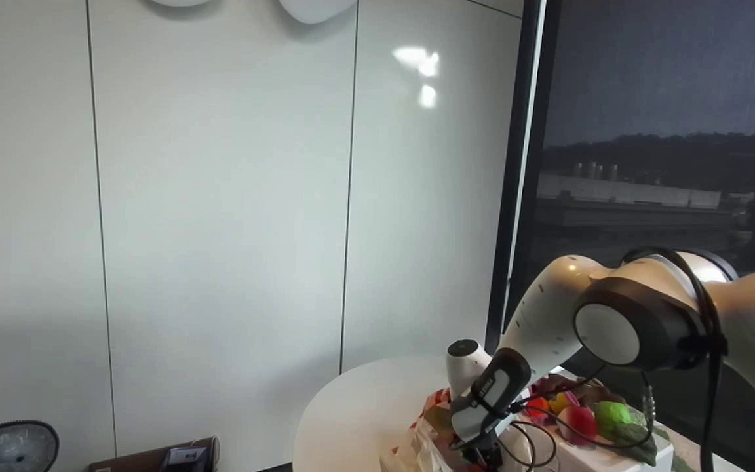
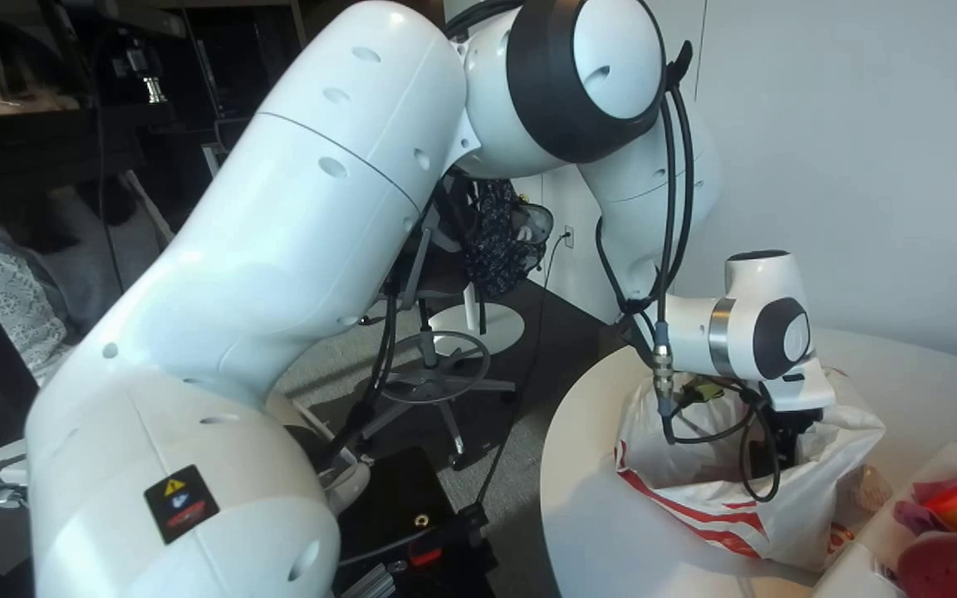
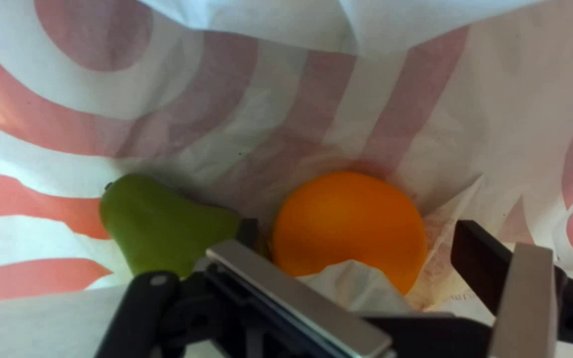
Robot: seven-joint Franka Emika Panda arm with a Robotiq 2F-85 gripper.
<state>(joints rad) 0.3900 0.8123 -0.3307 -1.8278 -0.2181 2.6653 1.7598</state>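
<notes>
Spread hand, orange near, pear; (in bag)

You see glare on the wall above the hand, dim light in the bag around it, and slightly blurred fingers.

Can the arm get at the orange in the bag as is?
Likely yes: in the wrist view the end effector stands open inside the bag, fingers appearing either side of the orange. A crumpled white fold overlapping its lower edge might snag.
</notes>
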